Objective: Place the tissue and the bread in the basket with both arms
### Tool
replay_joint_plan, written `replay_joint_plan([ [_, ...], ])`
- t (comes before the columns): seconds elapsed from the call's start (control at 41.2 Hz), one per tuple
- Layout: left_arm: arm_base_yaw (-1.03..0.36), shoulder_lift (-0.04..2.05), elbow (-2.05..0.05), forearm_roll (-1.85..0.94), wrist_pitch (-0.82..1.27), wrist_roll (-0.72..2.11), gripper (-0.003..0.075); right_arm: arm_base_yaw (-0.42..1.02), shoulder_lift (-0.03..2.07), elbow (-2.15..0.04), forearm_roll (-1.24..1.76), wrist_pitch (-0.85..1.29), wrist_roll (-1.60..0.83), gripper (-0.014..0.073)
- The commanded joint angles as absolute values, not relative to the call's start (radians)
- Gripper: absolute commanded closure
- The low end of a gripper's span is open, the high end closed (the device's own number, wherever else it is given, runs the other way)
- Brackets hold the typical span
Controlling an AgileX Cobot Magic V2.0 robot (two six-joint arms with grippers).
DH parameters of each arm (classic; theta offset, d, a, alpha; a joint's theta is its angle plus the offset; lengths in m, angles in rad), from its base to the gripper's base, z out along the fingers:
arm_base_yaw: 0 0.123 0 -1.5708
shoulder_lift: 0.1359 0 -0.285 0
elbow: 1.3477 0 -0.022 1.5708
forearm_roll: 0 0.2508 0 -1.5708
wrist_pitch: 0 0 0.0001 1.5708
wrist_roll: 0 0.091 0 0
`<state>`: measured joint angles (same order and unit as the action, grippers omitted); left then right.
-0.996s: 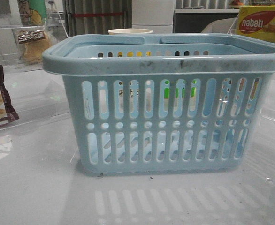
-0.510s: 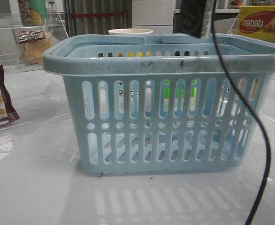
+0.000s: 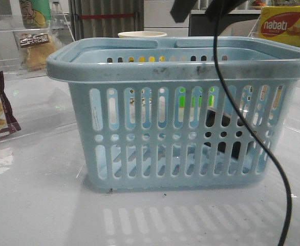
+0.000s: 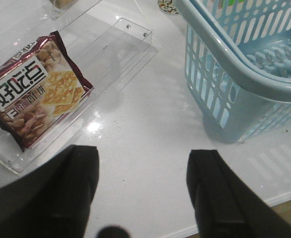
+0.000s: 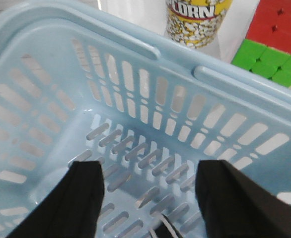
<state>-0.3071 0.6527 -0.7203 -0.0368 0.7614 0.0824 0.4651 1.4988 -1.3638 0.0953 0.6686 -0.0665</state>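
Observation:
The pale blue basket (image 3: 180, 128) stands in the middle of the table. The tissue (image 3: 219, 137) shows as a dark block through the slots, low inside the basket's right half. My right gripper (image 5: 150, 173) is open and empty above the basket's floor (image 5: 135, 148); in the front view only its dark arm (image 3: 183, 9) shows above the back rim. The bread (image 3: 35, 51) lies in its clear packet at the far left back. My left gripper (image 4: 143, 158) is open and empty over bare table, left of the basket (image 4: 235, 64).
A maroon-edged cracker packet (image 4: 36, 89) lies on a clear tray (image 4: 120, 49) at the left. A popcorn cup (image 5: 197, 20) and a colour cube (image 5: 274, 44) stand behind the basket. A nabati box (image 3: 285, 25) is at the back right. A black cable (image 3: 252, 133) hangs before the basket.
The right arm has come in over the basket and its cable now hangs in front. The dark tissue block has appeared inside the basket's right half.

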Motion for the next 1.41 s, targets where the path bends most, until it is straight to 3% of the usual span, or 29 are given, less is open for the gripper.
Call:
replay_joint_plan([
  [0.0,-0.315,0.658,-0.751,-0.048,0.683,0.082,0.0268,0.477,1.367,-1.336,0.095,0.607,-0.123,0.0075],
  [0.583,-0.315,0.658,-0.751,-0.048,0.683,0.082,0.0268,0.477,0.792,-0.797,0.079,0.599,-0.124,0.0075],
  [0.899,-0.315,0.658,-0.751,-0.048,0.683,0.082,0.0268,0.477,0.582,-0.684,0.079,0.690,-0.124,0.0075],
  [1.166,-0.315,0.660,-0.751,-0.048,0.651,0.082,0.0267,0.477,0.558,-0.658,0.079,0.707,-0.124,0.0075],
  [1.239,-0.315,0.680,-0.751,-0.043,0.639,0.082,0.0241,0.477,0.558,-0.658,0.079,0.707,-0.124,0.0075],
  [1.385,-0.313,0.773,-0.765,-0.044,0.601,0.082,0.0082,0.477,0.558,-0.658,0.079,0.707,-0.124,0.0075],
])
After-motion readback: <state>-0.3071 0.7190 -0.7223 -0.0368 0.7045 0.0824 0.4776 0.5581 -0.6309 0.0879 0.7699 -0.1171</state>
